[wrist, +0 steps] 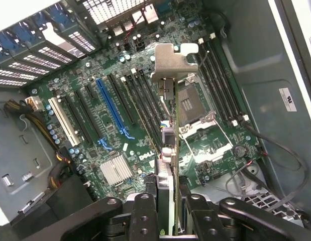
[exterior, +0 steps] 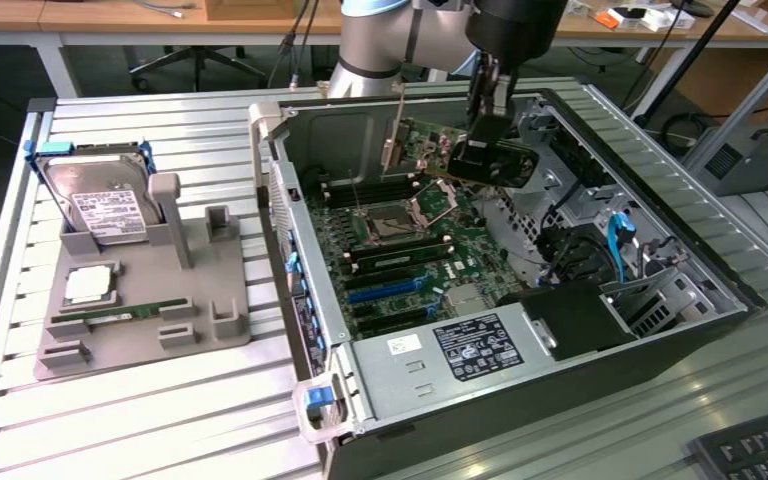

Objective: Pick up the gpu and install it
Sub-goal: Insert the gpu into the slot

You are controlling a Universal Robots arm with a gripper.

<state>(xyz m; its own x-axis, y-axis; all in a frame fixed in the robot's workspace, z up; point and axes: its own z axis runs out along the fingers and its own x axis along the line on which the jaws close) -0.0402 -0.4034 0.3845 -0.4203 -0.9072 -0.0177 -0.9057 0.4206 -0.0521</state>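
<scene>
Even light is supplied from overhead. Glare is seen on the table (exterior: 157, 430) and gpu (wrist: 169, 135) bracket. The case (exterior: 357, 135) is partly shadowed.

We are viewing the end effector (exterior: 475, 165) holding the gpu (exterior: 411, 150) above the motherboard (exterior: 464, 265) inside the open case (exterior: 351, 130).

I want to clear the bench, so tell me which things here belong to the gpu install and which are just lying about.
In the job: gpu, clamped in the gripper; motherboard; open computer case.
Just lying about: hard drive; memory stick; processor chip; grey holder they sit in; keyboard.
</scene>
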